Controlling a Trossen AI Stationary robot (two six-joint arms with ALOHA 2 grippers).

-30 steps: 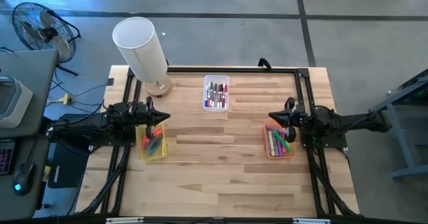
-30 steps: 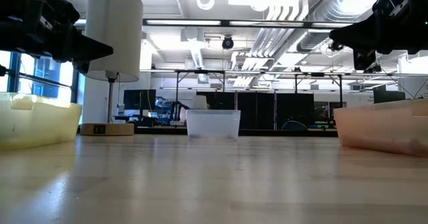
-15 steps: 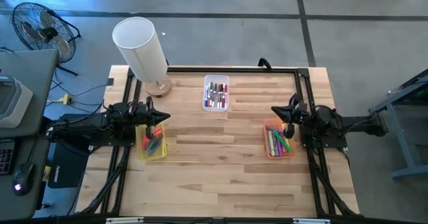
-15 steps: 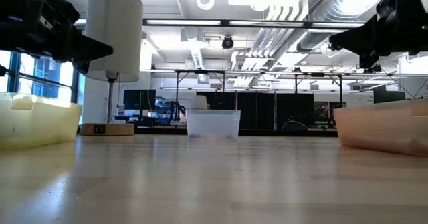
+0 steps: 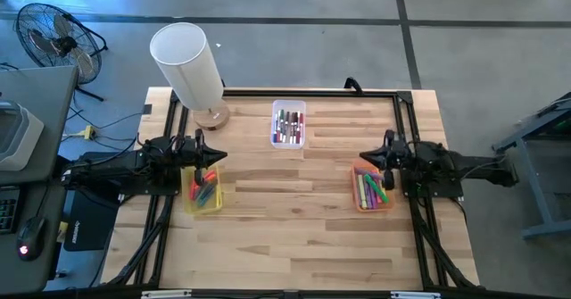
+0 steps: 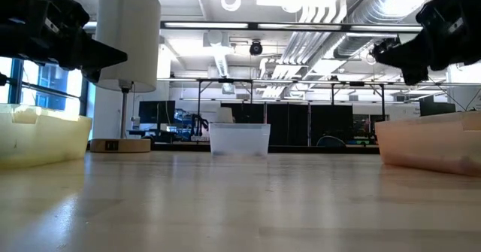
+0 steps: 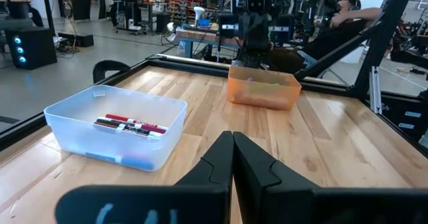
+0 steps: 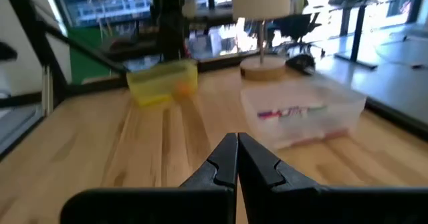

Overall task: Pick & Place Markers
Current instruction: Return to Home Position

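Observation:
The markers lie in three bins. Red, pink and green markers [image 5: 287, 125] fill the clear bin [image 5: 288, 108] at the far middle of the table, and they also show in the left wrist view [image 7: 130, 125] and the right wrist view [image 8: 294, 112]. Other markers [image 5: 203, 193] lie in the yellow bin [image 5: 189, 195], and several green, yellow and purple ones [image 5: 372, 190] in the orange bin [image 5: 356, 190]. My left gripper [image 5: 215, 156] hovers shut above the yellow bin's far end. My right gripper [image 5: 363, 159] hovers shut above the orange bin's far end.
A white-shaded lamp [image 5: 187, 62] stands on its wooden base [image 5: 212, 116] at the far left corner. A black frame [image 5: 308, 92] runs along the table's far and side edges. Bare wood lies between the bins and toward the near edge [image 5: 285, 236].
My right gripper has shifted above the orange bin, first a little toward the far edge, then back toward the near edge and slightly down, staying shut. The left arm and the bins have kept still.

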